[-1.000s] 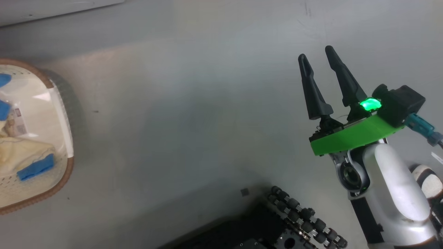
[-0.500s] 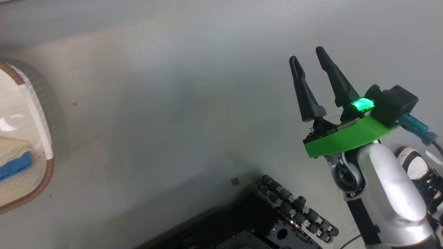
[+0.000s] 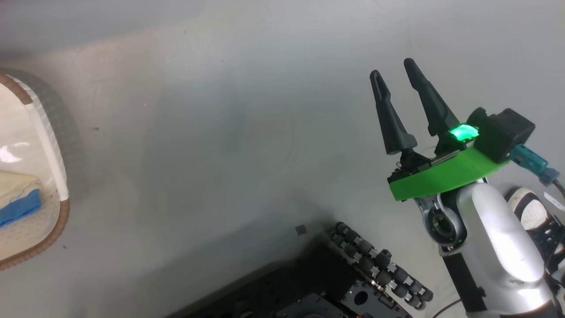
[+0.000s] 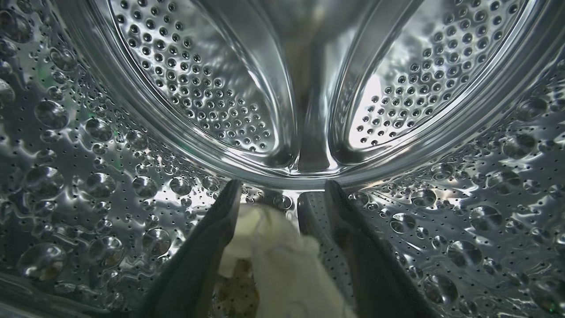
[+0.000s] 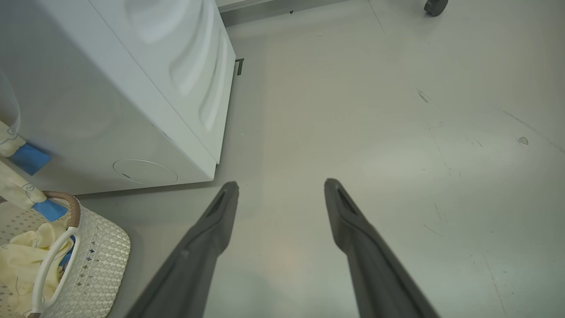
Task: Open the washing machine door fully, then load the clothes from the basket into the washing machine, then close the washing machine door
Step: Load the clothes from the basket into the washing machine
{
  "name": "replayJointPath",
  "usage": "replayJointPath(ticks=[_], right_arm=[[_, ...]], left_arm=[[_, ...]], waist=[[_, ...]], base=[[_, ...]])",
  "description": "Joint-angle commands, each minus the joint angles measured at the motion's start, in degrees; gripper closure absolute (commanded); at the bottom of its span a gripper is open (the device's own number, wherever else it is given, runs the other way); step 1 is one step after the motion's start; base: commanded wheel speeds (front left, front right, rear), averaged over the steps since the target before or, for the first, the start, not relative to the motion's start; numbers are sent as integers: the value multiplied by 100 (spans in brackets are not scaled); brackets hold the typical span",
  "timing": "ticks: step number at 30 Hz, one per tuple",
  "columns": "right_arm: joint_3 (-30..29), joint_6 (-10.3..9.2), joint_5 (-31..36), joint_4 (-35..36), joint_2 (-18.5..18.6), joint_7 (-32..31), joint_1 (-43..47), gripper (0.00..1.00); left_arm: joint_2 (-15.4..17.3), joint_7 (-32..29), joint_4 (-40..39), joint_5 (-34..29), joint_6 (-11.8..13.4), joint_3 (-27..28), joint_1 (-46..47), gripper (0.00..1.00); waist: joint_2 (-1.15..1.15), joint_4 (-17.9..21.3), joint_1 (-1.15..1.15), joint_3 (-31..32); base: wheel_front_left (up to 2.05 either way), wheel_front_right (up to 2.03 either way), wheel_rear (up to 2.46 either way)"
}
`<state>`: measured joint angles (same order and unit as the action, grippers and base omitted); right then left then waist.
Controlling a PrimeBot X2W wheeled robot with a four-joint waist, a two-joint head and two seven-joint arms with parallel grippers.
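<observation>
My left gripper (image 4: 280,187) is deep inside the steel drum (image 4: 185,88) of the washing machine, jaws spread open. A piece of the pale yellow clothes (image 4: 282,265) lies loose between its fingers. My right gripper (image 3: 392,67) hovers open over bare floor with nothing in it, also seen as the right gripper (image 5: 280,183) in its own wrist view. The basket (image 3: 57,221) sits at the far left with more yellow and blue clothes (image 3: 17,198) in it. In the right wrist view the white washing machine (image 5: 132,88) stands behind the basket (image 5: 97,260). A strip of clothes (image 5: 20,187) rises from the basket toward the machine's front. The washing machine door is out of view.
Open grey floor (image 3: 242,132) stretches between the basket and my right arm. My black wheeled base (image 3: 379,269) shows at the bottom of the head view. A caster wheel (image 5: 435,6) stands far off on the floor.
The head camera has swung, so the basket sits further left in the picture and the machine's edge has left the top. My right gripper keeps the same open pose.
</observation>
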<state>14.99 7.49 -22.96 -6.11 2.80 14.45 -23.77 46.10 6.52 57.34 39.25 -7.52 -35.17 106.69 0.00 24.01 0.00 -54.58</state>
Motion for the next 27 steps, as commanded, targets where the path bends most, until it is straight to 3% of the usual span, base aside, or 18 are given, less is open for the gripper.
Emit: replayJointPath(ticks=[1, 14, 27], right_arm=[[32, 0, -40, 139, 8, 55, 158, 0], [-19, 0, -30, 115, 8, 55, -1, 0], [-323, 0, 369, 60, 8, 55, -26, 0]], left_arm=[[245, -8, -100, 33, 3, 34, 202, 0], [374, 89, -83, 523, 3, -662, 135, 0], [241, 526, -329, 1268, 3, -1371, -812, 0]], waist=[[0, -3, 0, -3], [0, -82, 0, 87], [0, -615, 0, 696]], base=[[0, 0, 0], [0, 0, 0], [0, 0, 0]])
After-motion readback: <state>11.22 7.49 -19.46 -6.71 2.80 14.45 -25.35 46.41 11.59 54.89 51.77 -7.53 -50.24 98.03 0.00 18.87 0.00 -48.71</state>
